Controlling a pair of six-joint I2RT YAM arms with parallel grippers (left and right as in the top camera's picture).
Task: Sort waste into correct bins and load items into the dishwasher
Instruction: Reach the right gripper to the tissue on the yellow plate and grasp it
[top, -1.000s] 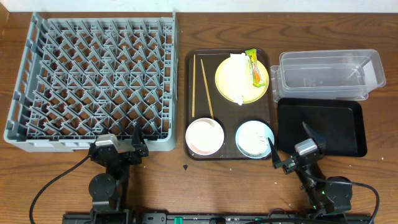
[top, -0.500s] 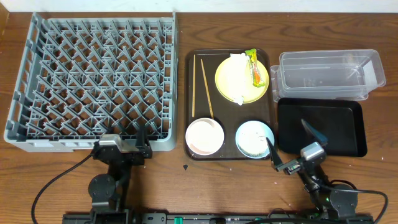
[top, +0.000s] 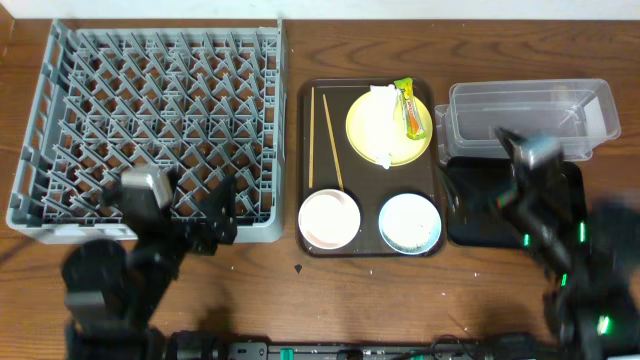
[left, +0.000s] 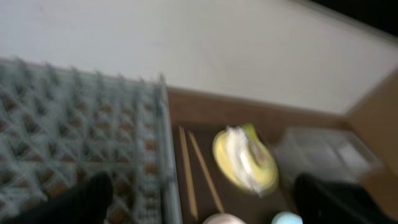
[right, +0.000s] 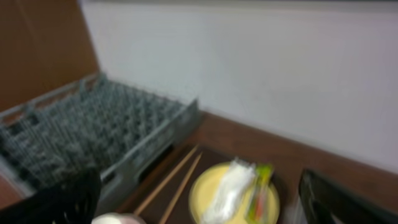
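Note:
The yellow plate (top: 362, 125) lies on the brown serving tray (top: 303, 150) with the white napkin (top: 383, 96) and the yellow-green wrapper (top: 408, 108) on it. Two chopsticks (top: 325, 140), the white bowl (top: 329, 219) and the light blue bowl (top: 409, 222) share that tray. My left gripper (top: 190, 215) is open and empty over the front edge of the grey rack (top: 150, 130). My right gripper (top: 515, 175) is open and empty over the black tray (top: 470, 210), near the clear tub (top: 530, 120). Both wrist views are blurred. The plate shows in the left (left: 242, 165) and right wrist view (right: 211, 186).
The rack fills the left half of the wooden table (top: 290, 50). The clear tub stands behind the black tray at the right. A white wall shows beyond the table's far edge in both wrist views.
Both arms have lifted off their low rest at the table's front edge and swung up and forward, and they are blurred with motion. The dishes and waste have not moved.

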